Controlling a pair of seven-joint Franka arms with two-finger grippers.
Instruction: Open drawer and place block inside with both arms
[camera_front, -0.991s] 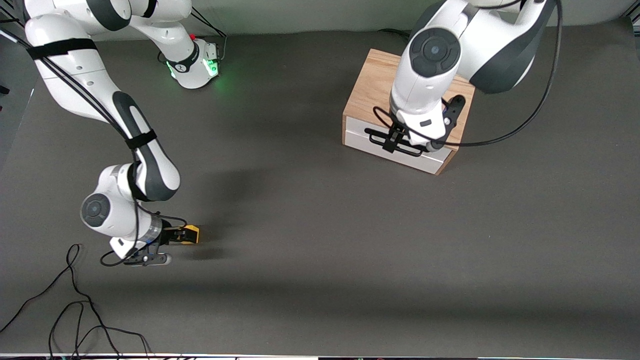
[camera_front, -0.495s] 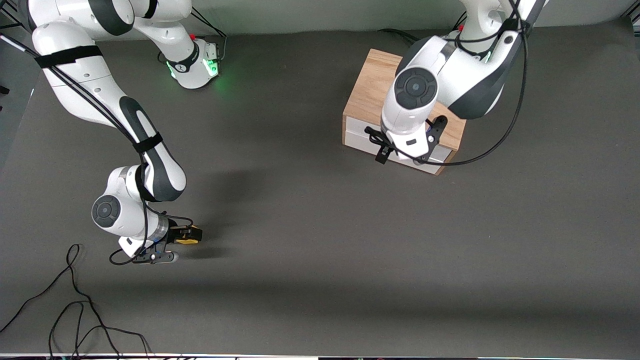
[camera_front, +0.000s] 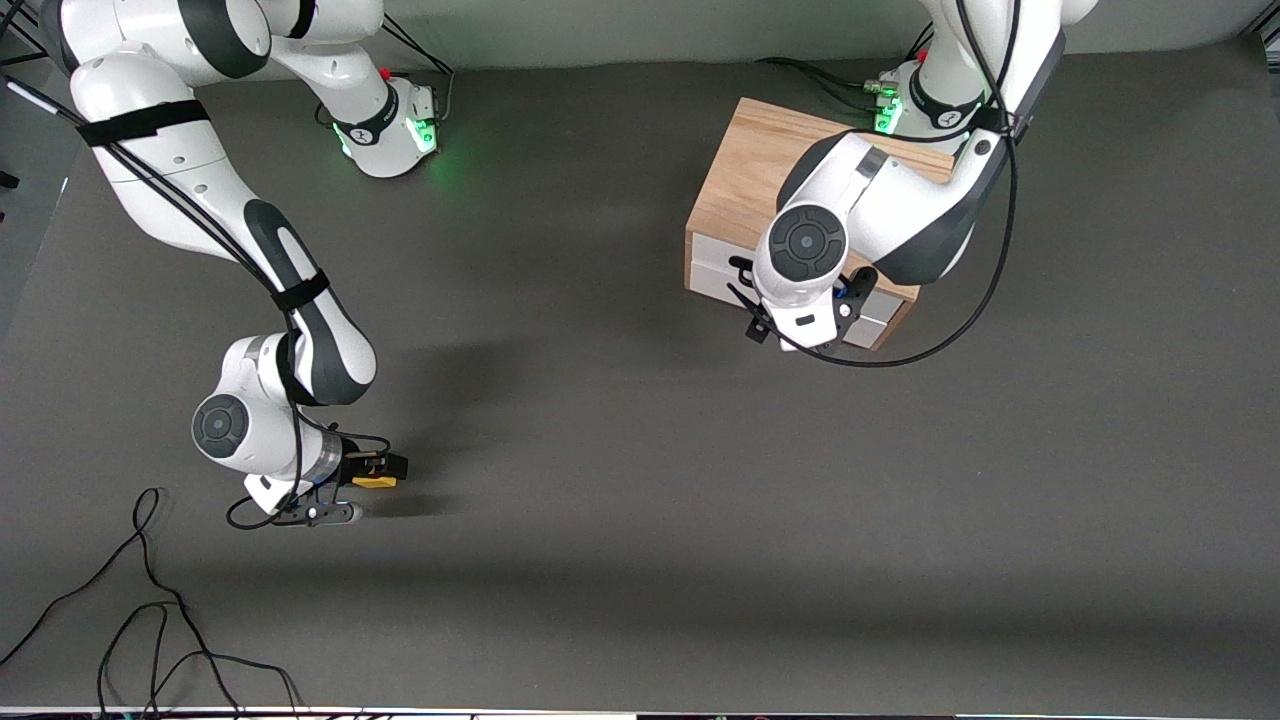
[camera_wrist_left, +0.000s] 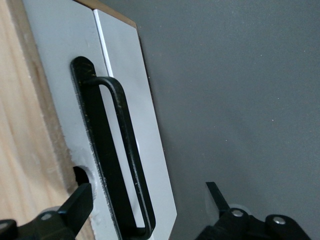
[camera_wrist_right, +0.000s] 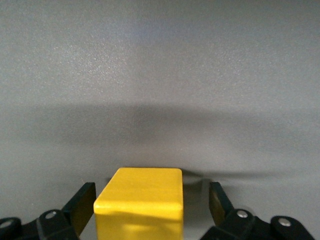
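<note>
The yellow block (camera_front: 374, 482) rests on the dark table toward the right arm's end. My right gripper (camera_front: 372, 473) is down around it, open. In the right wrist view the block (camera_wrist_right: 142, 200) sits between the fingertips (camera_wrist_right: 85, 200) with a gap on each side. The oak cabinet (camera_front: 745, 180) stands toward the left arm's end, its drawer (camera_front: 712, 272) shut. My left gripper (camera_front: 800, 322) is open in front of the drawer. In the left wrist view my left gripper (camera_wrist_left: 147, 202) straddles the black bar handle (camera_wrist_left: 122, 130) on the white front (camera_wrist_left: 150, 140) without touching it.
Loose black cables (camera_front: 150, 600) lie on the table near the front camera at the right arm's end. The arms' green-lit bases (camera_front: 400, 135) stand along the edge farthest from the front camera. Bare dark table (camera_front: 620, 480) lies between the block and the cabinet.
My left arm has swung down from over the cabinet top to the drawer front. My right gripper has sunk lower around the block, which has stayed put.
</note>
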